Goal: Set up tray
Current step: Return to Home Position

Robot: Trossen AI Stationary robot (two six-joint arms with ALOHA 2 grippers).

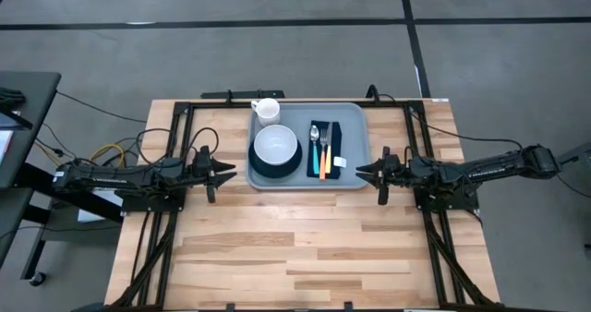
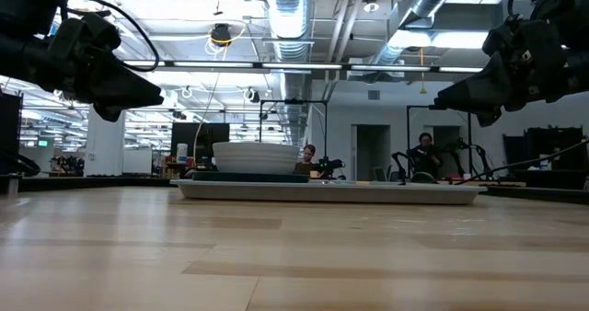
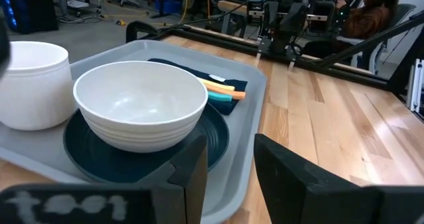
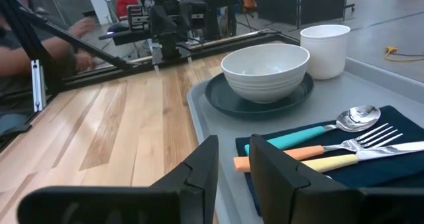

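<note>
Sitting at the far middle of the pale wooden desk (image 1: 295, 247), the large light blue-grey rectangular plastic tray (image 1: 355, 138) carries a white ceramic bowl (image 1: 276, 147) on a dark round plate (image 1: 275, 174), a white mug (image 1: 267, 110) and 3 utensils on a dark navy folded napkin (image 1: 335, 132), flanked by the left end effector (image 1: 231, 174) and right end effector (image 1: 360, 173), both slightly spread and empty.

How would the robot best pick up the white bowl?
By its rim, I'd guess. The bowl sits upright on the dark plate, open side up, so a claw could come down from above and pinch the thin edge, one finger inside. The left claw is nearest.
</note>
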